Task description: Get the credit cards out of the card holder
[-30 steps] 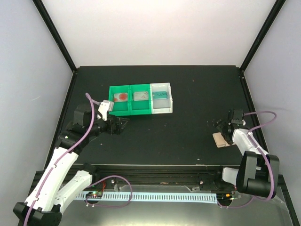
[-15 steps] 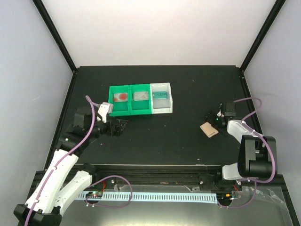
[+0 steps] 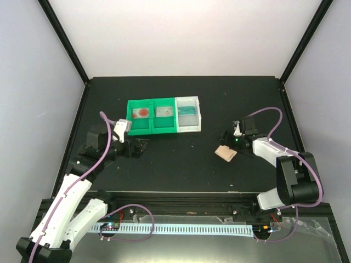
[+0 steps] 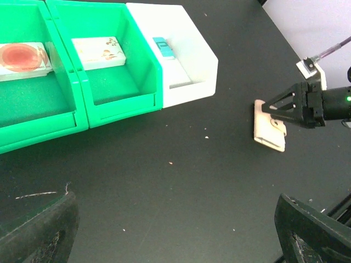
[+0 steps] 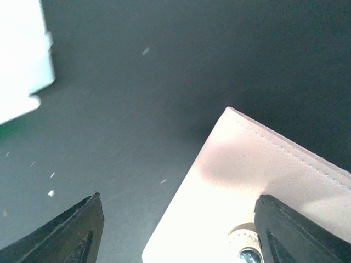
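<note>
The tan-pink card holder (image 3: 225, 154) lies flat on the black table, right of centre, also seen as the card holder (image 4: 270, 126) in the left wrist view. My right gripper (image 3: 227, 141) drags it along the table, open. One corner of the card holder (image 5: 258, 181) sits between the jaws. The right finger (image 5: 307, 233) is over its snap, and the left finger (image 5: 66, 233) is off it, above bare table. No card shows in the holder. A teal credit card (image 3: 187, 110) lies in the white compartment, seen again as the credit card (image 4: 163, 47). My left gripper (image 3: 141, 146) is open over bare table.
The green-and-white bin tray (image 3: 164, 130) stands at the back centre. A red-spotted card (image 4: 22, 56) lies in its left compartment and a pale card (image 4: 98, 52) in the middle one. Black frame posts rise at the table's back corners.
My right gripper swept left toward the table's centre, and the card holder slid left with it. Its jaws narrowed a little. The left arm hardly moved.
</note>
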Controlling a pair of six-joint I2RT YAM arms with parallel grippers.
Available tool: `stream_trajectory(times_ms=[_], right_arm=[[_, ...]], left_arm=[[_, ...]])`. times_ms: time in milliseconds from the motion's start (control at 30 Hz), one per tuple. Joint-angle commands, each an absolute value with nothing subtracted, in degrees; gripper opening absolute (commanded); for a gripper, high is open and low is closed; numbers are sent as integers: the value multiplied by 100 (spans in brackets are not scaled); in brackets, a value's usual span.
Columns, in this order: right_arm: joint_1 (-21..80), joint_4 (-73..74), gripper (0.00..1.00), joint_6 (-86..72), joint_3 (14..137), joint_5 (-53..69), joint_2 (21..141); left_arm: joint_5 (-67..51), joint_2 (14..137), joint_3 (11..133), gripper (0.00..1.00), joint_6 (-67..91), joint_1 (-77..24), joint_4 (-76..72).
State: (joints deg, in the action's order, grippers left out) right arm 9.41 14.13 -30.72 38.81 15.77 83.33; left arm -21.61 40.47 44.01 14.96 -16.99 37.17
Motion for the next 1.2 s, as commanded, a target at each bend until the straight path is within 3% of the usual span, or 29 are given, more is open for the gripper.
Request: stream_trajectory(times_ms=[0,567,867,1167], right_arm=[[1554,1904,76,-3361,3713,2071,8421],[4207,1896,72,-3386,4455,1511,8745],[4237,2388,68,-3270,4227,723,7958],[3799,1882,56,-4052,3409,749,7421]], left_arm=[[-1995,3956,4427,99,1444,-1687,3628],[-1937,3939,4412,99,1440,-1682,3662],[-1963,3990,4401,99,1441,-1678,3648],[-1971,3999,4392,99,1467,-1679,3640]])
